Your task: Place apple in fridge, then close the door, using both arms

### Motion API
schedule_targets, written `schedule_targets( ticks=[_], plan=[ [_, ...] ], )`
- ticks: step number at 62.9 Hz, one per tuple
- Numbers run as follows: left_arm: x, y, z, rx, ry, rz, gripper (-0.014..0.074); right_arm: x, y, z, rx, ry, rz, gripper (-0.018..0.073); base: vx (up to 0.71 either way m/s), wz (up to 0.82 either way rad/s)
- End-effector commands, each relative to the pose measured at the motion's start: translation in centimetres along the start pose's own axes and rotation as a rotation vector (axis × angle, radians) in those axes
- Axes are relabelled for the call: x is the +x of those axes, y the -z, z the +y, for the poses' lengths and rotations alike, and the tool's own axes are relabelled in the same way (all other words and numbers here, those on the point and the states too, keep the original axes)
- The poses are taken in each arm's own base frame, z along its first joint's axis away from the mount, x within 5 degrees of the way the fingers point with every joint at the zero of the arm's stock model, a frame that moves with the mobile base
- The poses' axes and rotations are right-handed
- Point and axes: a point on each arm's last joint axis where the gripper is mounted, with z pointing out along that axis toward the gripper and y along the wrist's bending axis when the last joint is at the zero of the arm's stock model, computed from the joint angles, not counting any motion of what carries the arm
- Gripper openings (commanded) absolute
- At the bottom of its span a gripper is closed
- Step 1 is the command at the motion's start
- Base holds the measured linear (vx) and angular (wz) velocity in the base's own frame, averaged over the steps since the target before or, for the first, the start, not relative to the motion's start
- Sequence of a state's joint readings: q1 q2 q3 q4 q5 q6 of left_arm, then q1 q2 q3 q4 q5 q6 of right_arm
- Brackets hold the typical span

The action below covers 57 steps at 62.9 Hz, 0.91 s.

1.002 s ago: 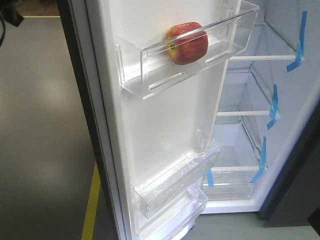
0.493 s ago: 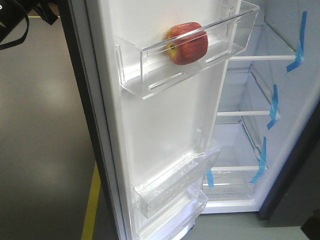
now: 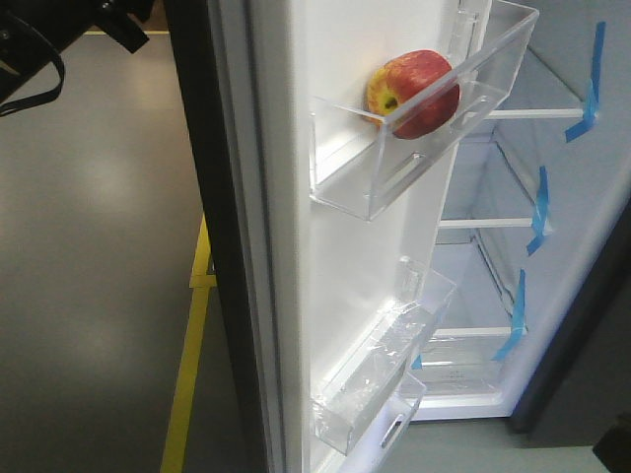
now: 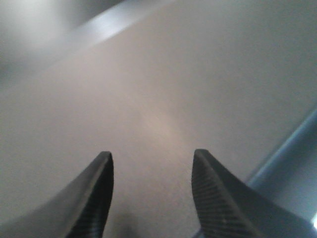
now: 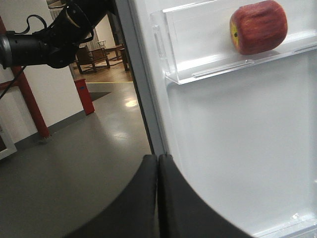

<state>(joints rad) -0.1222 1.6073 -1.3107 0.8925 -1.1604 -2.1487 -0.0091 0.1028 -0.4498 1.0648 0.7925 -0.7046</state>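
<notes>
small red apple [image 3: 414,94] sits in clear plastic bin [image 3: 394,168] on white-lined grey fridge door [image 3: 340,286]. left gripper [image 4: 151,157] wide apart, empty; right gripper [image 5: 157,158] pinched together, empty. push door slowly, or apple may roll out.

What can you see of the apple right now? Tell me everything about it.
The apple is small, round and red, streaked, with a yellow-orange patch around the stem end, which points sideways, so it lies on its side. It looks whole. It sits in the upper clear plastic bin on the white inner face of the open door, away from the bin's end at the door's outer edge. The bin's front wall covers its lower part. Nothing grips it.
</notes>
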Motion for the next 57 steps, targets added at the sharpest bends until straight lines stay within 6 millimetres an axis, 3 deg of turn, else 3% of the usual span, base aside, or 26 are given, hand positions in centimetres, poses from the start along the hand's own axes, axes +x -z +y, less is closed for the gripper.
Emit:
schedule_targets(
  ticks=[1, 19, 28, 40, 57],
  plan=[
    [1.7, -1.2, -3.6, 0.175, -0.026, 0.114, 0.034, -1.1, 0.0, 0.1, 0.004, -0.023, -0.056, -0.0003, 0.0, 0.0],
    [7.7, -4.3, -4.4, 0.236, 0.034, 0.324, 0.0299, -1.1, 0.0, 0.0, 0.01, -0.023, -0.063, -0.0003, 0.0, 0.0],
    [9.1, -4.9, -4.4, 0.228, 0.039, 0.365, 0.0299, -1.1, 0.0, 0.0, 0.011, -0.023, -0.064, -0.0003, 0.0, 0.0],
    [8.2, -4.3, -3.8, 0.183, -0.022, 0.367, 0.0296, -1.6, 0.1, -0.4, 0.054, -0.024, -0.113, -0.0003, 0.0, 0.0],
    [4.4, -2.2, -1.9, -0.004, -0.14, 0.297, 0.021, -2.9, -1.0, -2.8, 0.213, -0.035, -0.19, 0.0007, 0.0, 0.0]
  ],
)
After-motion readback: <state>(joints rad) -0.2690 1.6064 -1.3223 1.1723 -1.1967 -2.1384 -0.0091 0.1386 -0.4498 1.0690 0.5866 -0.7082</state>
